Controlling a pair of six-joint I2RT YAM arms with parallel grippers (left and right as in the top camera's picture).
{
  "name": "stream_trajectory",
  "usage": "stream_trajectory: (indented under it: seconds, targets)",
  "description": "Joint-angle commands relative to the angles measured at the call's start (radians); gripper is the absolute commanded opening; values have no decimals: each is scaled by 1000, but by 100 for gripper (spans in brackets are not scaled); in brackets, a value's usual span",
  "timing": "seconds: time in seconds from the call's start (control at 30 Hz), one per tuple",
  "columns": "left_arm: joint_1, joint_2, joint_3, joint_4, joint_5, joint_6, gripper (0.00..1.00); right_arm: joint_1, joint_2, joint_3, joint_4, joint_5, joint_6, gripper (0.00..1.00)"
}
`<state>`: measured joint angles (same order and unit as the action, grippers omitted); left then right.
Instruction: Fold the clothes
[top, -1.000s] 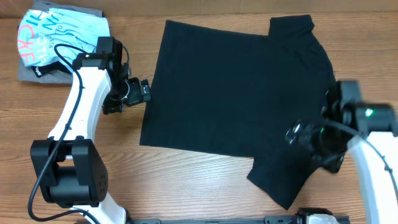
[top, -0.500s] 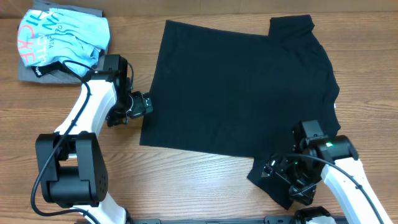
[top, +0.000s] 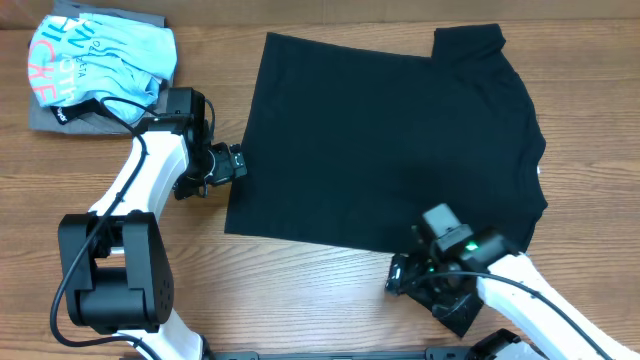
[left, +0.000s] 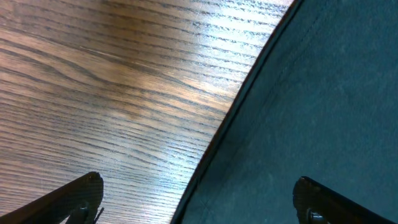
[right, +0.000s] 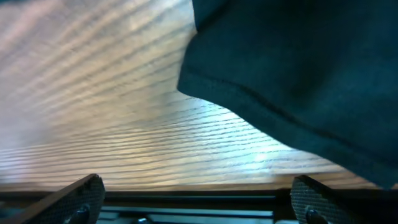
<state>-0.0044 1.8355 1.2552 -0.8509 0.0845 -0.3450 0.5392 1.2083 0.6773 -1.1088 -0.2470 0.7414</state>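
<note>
Wooden worktop (top: 300, 295) carrying the black T-shirt (top: 390, 140), spread flat at centre. My left tool (top: 236, 163), fully open and empty, sits at its hem edge. My right tool (top: 397, 280), likewise wide open and empty, is at the near sleeve.

A soft black T-shirt (right: 298, 74) is lying, hemmed corner foremost, on the pale wooden table (right: 93, 106); the right hand (right: 196, 190) is gaping wide.

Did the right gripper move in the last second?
Yes. Against the black T-shirt, the right gripper went leftward and down the picture, to the lower sleeve.
</note>
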Motion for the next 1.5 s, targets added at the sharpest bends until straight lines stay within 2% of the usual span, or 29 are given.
stream_trajectory:
  seconds: [0.0, 0.27, 0.5, 0.57, 0.63, 0.67, 0.73, 1.0, 1.17, 1.47]
  targets:
    - [5, 8, -3, 3, -10, -22, 100, 24, 82, -4, 34, 113, 23, 100]
    - [4, 8, -3, 4, -10, -22, 100, 23, 293, -1, 183, 64, 41, 100]
    - [4, 8, -3, 16, -10, -22, 100, 21, 333, -1, 188, 78, 76, 99]
    - [4, 8, -3, 20, -10, -22, 100, 21, 333, -1, 183, 90, 102, 89]
    - [4, 8, -3, 20, -10, -22, 100, 21, 333, -1, 180, 89, 108, 64]
    - [4, 8, -3, 19, -10, -21, 100, 21, 333, -1, 179, 90, 119, 56]
    - [4, 8, -3, 18, -10, -21, 100, 21, 333, -1, 180, 89, 129, 48]
    - [5, 8, -3, 21, -48, 9, 99, 21, 333, -1, 153, 89, 151, 44]
    - [6, 9, -3, 8, -57, 39, 95, 21, 333, -1, 145, 84, 154, 44]
    - [3, 9, -9, -184, 50, 53, 98, 21, 333, -1, 146, 77, 153, 46]
